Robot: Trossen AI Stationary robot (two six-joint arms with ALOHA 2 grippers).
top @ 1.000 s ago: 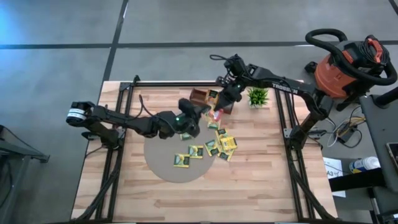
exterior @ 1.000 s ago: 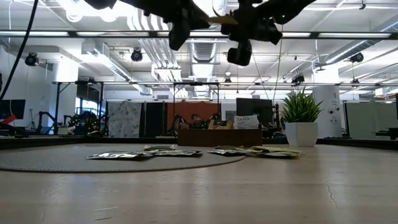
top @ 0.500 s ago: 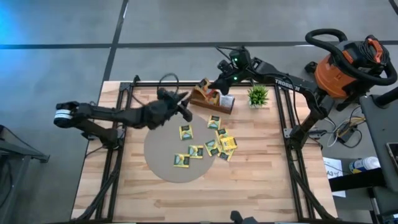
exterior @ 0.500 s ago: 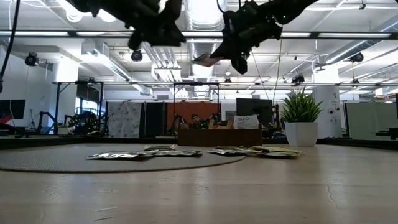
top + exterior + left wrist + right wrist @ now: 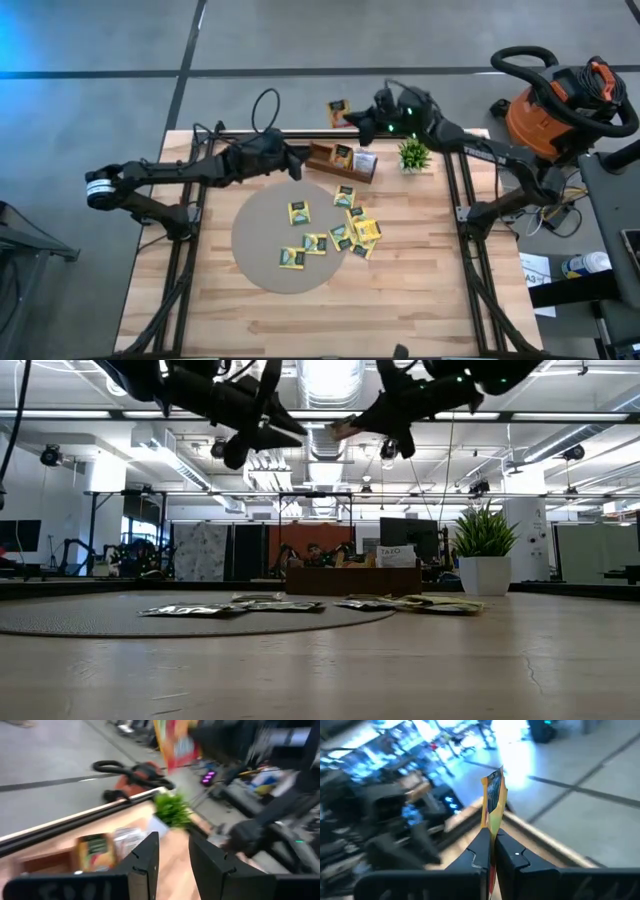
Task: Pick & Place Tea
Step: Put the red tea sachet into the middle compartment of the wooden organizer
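Note:
My right gripper (image 5: 352, 114) is high above the table's far edge, shut on an orange-red tea sachet (image 5: 337, 108), which also shows in the low view (image 5: 345, 428). My left gripper (image 5: 297, 166) hovers open in the air by the left end of the brown wooden tray (image 5: 340, 158), touching nothing; its fingers (image 5: 145, 857) stand apart. Several yellow and green sachets (image 5: 298, 211) lie flat on the round mat (image 5: 262, 240) and on the wood beside it (image 5: 365, 232). The tray holds upright sachets (image 5: 94, 851). My right gripper pinches the orange-red sachet between its two fingers (image 5: 481, 851) by one edge (image 5: 492, 827). The fingers come roughly level from the table's right side. The sachet is lifted clear and sticks out past the fingertips, edge-on in the wrist view.
A small green potted plant (image 5: 413, 153) stands right of the tray near the far edge. Black frame rails (image 5: 188, 250) run along the table's left, far and right sides. An orange shop vacuum (image 5: 550, 100) stands off the far right corner. The nearest quarter of the table is bare wood.
My right gripper has taken the orange-red sachet from beside the tray, risen, and swung toward the far edge, tipping from pointing down to about level. My left gripper has pulled back from over the mat, toward the far-left, tipping to about level.

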